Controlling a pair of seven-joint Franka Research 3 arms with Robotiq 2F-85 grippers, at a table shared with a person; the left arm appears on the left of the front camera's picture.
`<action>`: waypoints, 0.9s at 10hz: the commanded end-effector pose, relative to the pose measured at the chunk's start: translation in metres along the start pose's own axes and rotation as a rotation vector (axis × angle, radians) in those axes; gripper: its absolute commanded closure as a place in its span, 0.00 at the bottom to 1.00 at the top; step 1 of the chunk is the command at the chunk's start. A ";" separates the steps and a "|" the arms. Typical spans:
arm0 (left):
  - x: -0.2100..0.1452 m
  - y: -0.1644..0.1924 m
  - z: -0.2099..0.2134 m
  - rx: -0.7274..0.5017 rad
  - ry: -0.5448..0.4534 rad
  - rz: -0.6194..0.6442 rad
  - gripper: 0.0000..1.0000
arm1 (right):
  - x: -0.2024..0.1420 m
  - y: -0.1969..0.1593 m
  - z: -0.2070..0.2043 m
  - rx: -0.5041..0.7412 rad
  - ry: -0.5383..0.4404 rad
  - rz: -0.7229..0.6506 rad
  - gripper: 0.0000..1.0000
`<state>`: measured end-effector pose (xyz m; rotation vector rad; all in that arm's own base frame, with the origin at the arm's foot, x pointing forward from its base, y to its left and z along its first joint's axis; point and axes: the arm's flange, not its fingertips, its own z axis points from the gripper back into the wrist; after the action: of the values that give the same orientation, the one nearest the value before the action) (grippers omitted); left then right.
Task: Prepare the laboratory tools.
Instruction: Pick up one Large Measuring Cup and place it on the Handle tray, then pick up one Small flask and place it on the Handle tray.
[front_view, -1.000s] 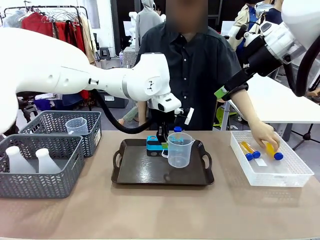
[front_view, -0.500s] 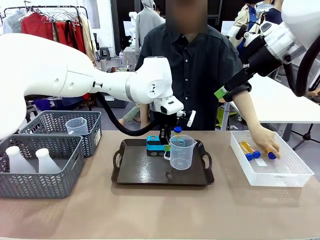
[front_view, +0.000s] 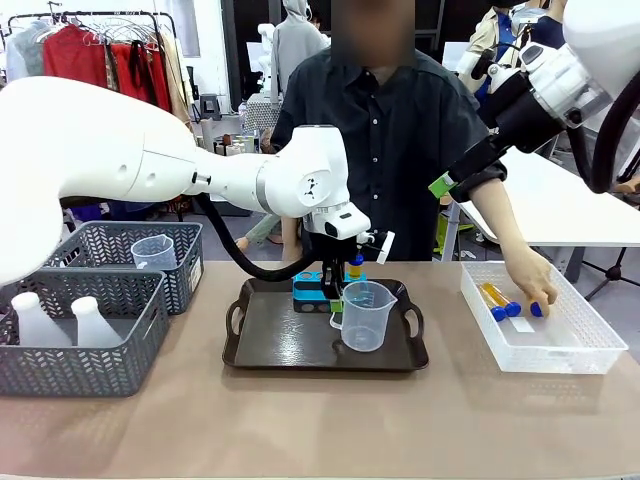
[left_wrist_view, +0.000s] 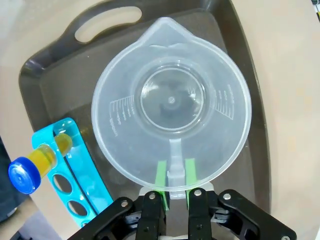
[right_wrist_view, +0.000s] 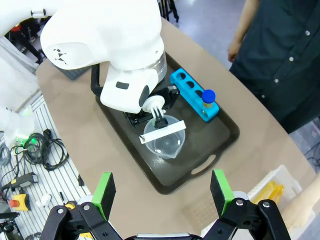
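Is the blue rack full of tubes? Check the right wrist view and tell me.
No: one tube stands at one end of the rack, and its other holes are empty.

— What kind of room is this?
— A robot lab, I think. White robot arms (front_view: 120, 150) reach over the table (front_view: 300, 420). Wires (right_wrist_view: 35, 145) and a red stop button (right_wrist_view: 19, 200) lie on a grooved metal platform beside the table. Clothes (front_view: 75, 50) hang behind it.
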<state>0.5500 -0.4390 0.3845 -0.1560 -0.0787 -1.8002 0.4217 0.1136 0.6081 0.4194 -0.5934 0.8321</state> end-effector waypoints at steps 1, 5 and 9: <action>0.000 -0.001 0.004 0.010 0.019 0.001 0.41 | 0.000 0.000 0.001 0.009 -0.003 -0.014 0.00; -0.007 -0.010 0.025 0.014 -0.004 0.026 0.00 | 0.000 0.000 0.001 0.009 -0.003 -0.014 0.00; -0.023 -0.037 0.082 0.043 -0.046 0.035 0.00 | 0.000 0.000 0.001 0.009 -0.003 -0.014 0.00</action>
<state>0.5430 -0.4154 0.4560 -0.1377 -0.1343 -1.7688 0.4217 0.1136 0.6081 0.4194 -0.5933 0.8321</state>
